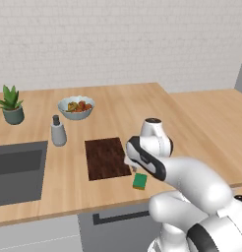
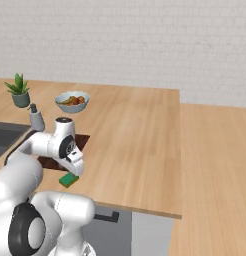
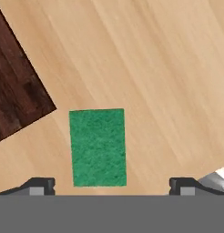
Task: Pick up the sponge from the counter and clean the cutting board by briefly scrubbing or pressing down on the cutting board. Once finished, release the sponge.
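Observation:
The green sponge [image 3: 98,147] lies flat on the tan counter [image 3: 168,68], just off a corner of the dark reddish-brown cutting board [image 3: 18,95]. My gripper [image 3: 111,185] hangs above the sponge, open, its two fingertips [image 3: 41,184] spread wider than the sponge and holding nothing. In the left base view the sponge [image 1: 139,181] sits near the counter's front edge, right of the board [image 1: 107,157], with the hand just above it. In the right base view the gripper [image 2: 75,169] points down at the sponge [image 2: 69,180], and the arm partly covers the board [image 2: 82,141].
A dark grey sink [image 1: 15,172] is set into the counter at the left. Behind the board stand a grey soap dispenser [image 1: 58,132], a bowl of food [image 1: 76,107] and a potted plant [image 1: 12,106]. The counter's front edge [image 1: 118,207] runs close to the sponge.

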Motion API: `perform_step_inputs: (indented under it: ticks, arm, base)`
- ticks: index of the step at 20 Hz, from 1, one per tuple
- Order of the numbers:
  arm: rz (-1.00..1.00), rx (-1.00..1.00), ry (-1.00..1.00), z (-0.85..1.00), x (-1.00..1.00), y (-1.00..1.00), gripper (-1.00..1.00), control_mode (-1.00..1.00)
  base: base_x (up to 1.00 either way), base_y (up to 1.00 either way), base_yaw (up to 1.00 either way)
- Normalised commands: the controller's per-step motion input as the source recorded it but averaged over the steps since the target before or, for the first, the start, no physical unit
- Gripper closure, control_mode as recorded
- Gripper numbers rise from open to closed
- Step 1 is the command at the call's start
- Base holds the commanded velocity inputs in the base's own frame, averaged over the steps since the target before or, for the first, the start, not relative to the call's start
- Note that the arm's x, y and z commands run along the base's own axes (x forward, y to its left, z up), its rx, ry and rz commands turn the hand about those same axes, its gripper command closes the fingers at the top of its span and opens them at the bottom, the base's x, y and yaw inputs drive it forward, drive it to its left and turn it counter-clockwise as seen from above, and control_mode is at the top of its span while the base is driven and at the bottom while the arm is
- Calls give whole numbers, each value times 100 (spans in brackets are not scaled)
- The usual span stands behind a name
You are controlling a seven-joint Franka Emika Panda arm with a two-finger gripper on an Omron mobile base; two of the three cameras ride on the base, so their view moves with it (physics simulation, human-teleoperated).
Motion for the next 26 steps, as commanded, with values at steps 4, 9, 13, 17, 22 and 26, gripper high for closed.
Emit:
perform_step_inputs:
  ticks: [4,9,13,17,22,26]
  arm:
    - [-18,0,6,-35,9,0,-100,-100]
    - [0,0,0,-22,27,4,-100,-100]
    - [0,-1,0,-19,19,11,-100,-100]
    - [3,0,1,-21,1,6,-100,-100]
    - [2,-2,0,-5,0,0,-100,-100]
    - [2,-1,0,-11,0,0,-100,-100]
  base:
    - [0,0,0]
    - [0,0,0]
    - [0,0,0]
    - [0,0,0]
    - [0,0,0]
    - [0,0,0]
